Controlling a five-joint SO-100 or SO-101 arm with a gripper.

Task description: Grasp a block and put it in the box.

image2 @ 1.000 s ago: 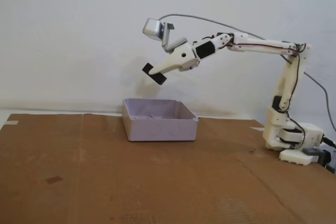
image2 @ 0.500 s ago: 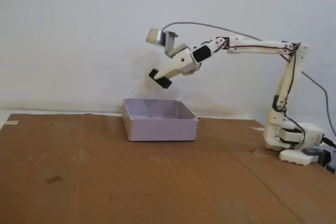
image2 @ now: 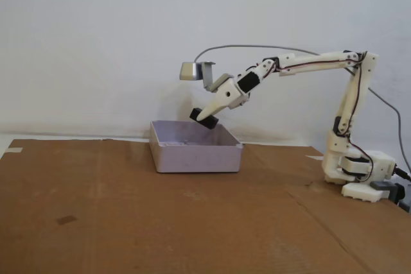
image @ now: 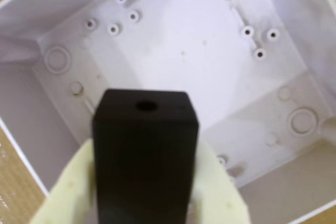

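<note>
Box: a shallow, pale lavender-grey tray [image2: 196,156] with low walls, sitting on brown cardboard [image2: 96,210] directly under the claw; in the wrist view its floor [image: 173,56], dotted with small moulded studs and rings, fills the space below the claw.
Block: a small matte black brick [image2: 205,119], tilted, hanging just above the box's back rim in the fixed view; in the wrist view its end face [image: 145,150] shows one small round hole.
Claw: the gripper [image2: 207,120] is closed on the block, with cream fingers [image: 68,187] pressed to either side of it (only the fingers' lower parts show in the wrist view).
Arm: white, reaching over from its base [image2: 359,174] at the right.
Risk: judging from the tilt, a release here could let the block land on one corner, bounce on the hard floor and hop the low wall.
Risk, second: lowering further could knock the block against the rim, nudging the light box.
</note>
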